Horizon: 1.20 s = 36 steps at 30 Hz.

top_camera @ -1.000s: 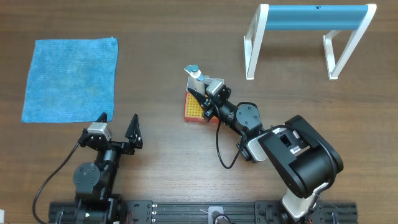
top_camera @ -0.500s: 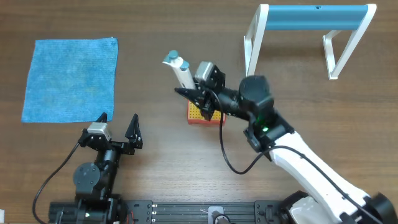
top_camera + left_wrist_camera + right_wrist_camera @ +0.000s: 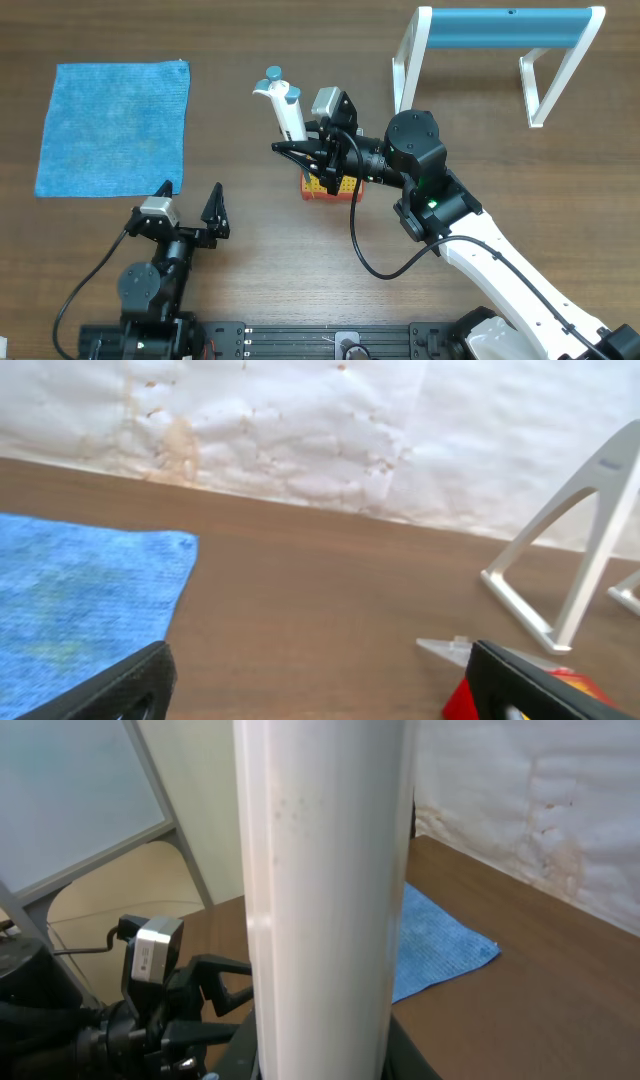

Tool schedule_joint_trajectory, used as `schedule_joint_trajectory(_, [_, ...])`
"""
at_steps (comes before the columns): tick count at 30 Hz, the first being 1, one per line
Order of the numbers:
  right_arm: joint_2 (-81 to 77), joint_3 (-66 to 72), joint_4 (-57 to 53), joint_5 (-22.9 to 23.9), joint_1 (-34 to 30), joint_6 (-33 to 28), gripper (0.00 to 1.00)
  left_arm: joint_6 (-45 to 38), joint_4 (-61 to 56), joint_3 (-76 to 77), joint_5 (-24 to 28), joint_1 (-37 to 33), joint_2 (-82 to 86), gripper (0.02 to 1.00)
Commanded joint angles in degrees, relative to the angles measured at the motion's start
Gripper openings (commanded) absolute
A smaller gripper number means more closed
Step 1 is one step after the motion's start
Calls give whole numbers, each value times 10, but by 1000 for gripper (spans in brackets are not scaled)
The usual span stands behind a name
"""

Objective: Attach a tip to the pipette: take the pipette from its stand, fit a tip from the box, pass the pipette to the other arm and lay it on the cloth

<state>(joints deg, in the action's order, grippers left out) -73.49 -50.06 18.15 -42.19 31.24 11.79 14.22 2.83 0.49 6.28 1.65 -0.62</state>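
Since the white pipette with a blue plunger cap (image 3: 283, 105) is up in the air in a grip rather than hanging anywhere, the first step of the task reads as done. The right claw (image 3: 304, 152) is clamped on its barrel, and the pipette stands nearly upright with the cap end uppermost. In the right wrist view the white barrel runs straight up the middle, close to the lens. Its lower end is hidden behind the claw and the arm, so I cannot tell whether a tip is seated on it. Judging by how it is raised over the box, the fitting step is either just finished or just about to be tried. Beneath it, the small orange-red tip box (image 3: 322, 188) sits on the brown wooden desk (image 3: 260, 270), partly covered by the right arm.

Farther out, the left claw (image 3: 190, 200) sits low near its own base, its black fingers spread apart with nothing between them, well apart from the pipette. The handover is therefore not yet done. The blue woven cloth (image 3: 115, 125) lies flat at the desk's far left corner with nothing on it, so the laying-down is also left to do. At the far right, the white-legged stand with a blue crossbar (image 3: 505, 25) carries no pipette.

My judgement is that the task is somewhere near its middle, with the pass across the desk as the next large piece of work.
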Motion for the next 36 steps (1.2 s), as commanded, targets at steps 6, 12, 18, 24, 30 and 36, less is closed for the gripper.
schedule_joint_trajectory(6, [1, -9, 14, -9, 8, 117, 80, 736, -184, 1, 227, -1, -14, 932])
schedule_joint_trajectory(12, [1, -9, 15, -9, 8, 118, 80, 586, -299, 234, 423, -2, -320, 932])
schedule_joint_trajectory(18, [1, -9, 14, -9, 8, 118, 80, 451, -343, 610, 848, 9, -781, 921])
schedule_joint_trajectory(24, [1, -9, 14, -9, 8, 117, 80, 452, -394, 632, 850, 48, -825, 781])
schedule_joint_trajectory(30, [1, -9, 14, -9, 8, 118, 80, 452, -428, 632, 850, 77, -825, 498])
schedule_joint_trajectory(36, [1, -9, 14, -10, 8, 117, 80, 448, -428, 632, 850, 42, -825, 27])
